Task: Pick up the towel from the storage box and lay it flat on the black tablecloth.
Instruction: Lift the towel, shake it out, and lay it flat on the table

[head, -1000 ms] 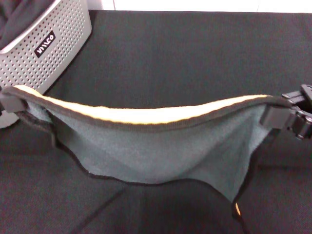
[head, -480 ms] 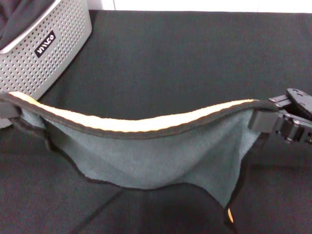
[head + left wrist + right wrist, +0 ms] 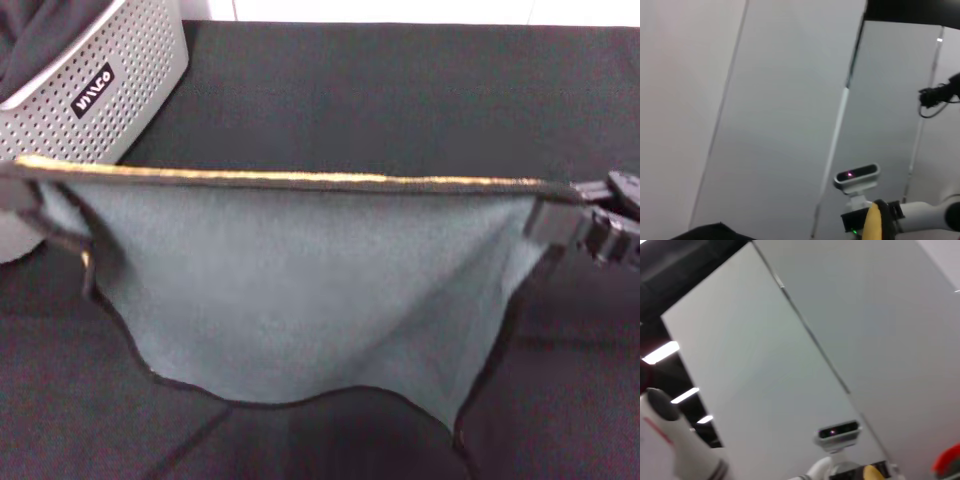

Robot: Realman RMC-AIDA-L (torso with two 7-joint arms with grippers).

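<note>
Now towel hangs taut, grey side out, left gripper and right gripper each clamped on a top corner; lower both evenly onto black tablecloth, keeping tension.

Left gripper at left edge, apparently clamped, right gripper clamped opposite

One text can be made out: white letters on a small black label fixed to the perforated wall of the light grey metal-look storage box. They seem to read "VIVCO", though the middle letters are unclear.
</note>
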